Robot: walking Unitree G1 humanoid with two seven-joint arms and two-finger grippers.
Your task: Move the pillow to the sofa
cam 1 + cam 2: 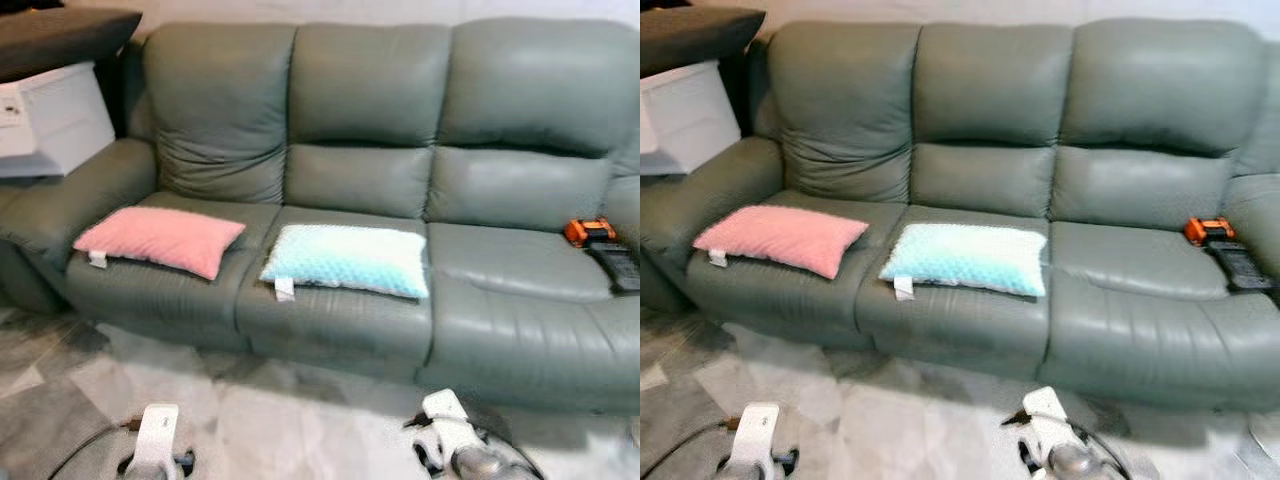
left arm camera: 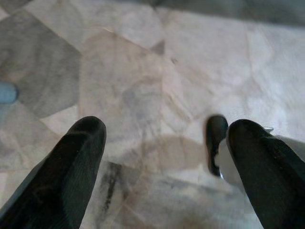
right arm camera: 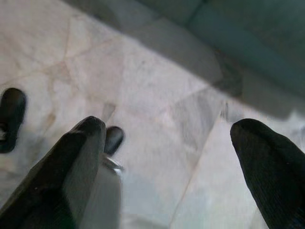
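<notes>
Both pillows already sat on the sofa [image 1: 520,200]: pink pillow [image 1: 160,239] on the left seat cushion, light blue pillow [image 1: 345,259] on the middle one, just beside each other, not touching. Each lay flat with a white tag hanging at its front corner. Can't tell from these frames which of the two is the task's pillow; either way, it's on the seat.

Left hand [image 2: 162,167] hung low and idle, fingers spread wide apart, nothing between them, pointing at the marble floor [image 2: 143,71]. Right hand [image 3: 167,171] same story: fingers parted, empty, over floor near the sofa's front edge. Both arms showed at the bottom of the head view, well short of the sofa.

Right seat cushion held an orange-and-black tool [image 1: 589,231] with a black device [image 1: 620,265] next to it, well apart from the pillows. White cabinet [image 1: 50,115] stood behind the left armrest.

Judgement: placement step looked done, release included. The task read as complete or at the closing stage. Next move, if any, would be just keeping the arms clear and stepping back; no further grasp looked needed.
</notes>
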